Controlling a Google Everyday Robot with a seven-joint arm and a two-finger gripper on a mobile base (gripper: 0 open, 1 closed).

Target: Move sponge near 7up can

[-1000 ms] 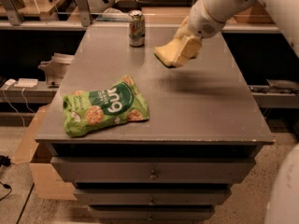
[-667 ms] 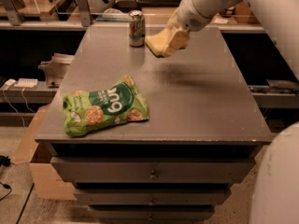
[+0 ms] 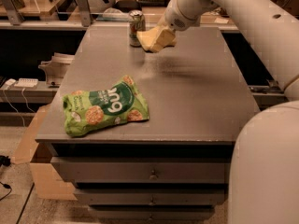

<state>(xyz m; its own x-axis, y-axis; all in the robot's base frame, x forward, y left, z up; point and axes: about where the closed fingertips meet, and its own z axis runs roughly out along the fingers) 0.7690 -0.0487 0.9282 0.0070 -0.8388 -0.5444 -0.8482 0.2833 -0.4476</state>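
1. Pale yellow soft foam sponge (image 3: 150, 39) with wavy sides: carried at the far end of the table, just to the right of the can. It is held above the surface; whether it touches the can cannot be told.
2. Small upright 7up can (image 3: 136, 27), silver top, greenish-white body: stands near the far edge of the table, left of centre.
3. White arm's two-finger gripper (image 3: 164, 33): comes in from the upper right and is clamped on the right-hand end of the sponge.
4. Crinkled green snack bag (image 3: 105, 107) with white lettering: lies flat near the front left corner, well apart from sponge and can.
5. Grey flat table top (image 3: 201, 101) over a stack of drawers (image 3: 149, 174): bears the can and the snack bag.
6. Step in hand, as judged: the carry is at its end, with the sponge already beside the can and only the placing left.
7. Next move, as judged: a short, gentle lowering to the surface and then a release. The sponge should stay clear of the light can, which a sideways nudge could tip.
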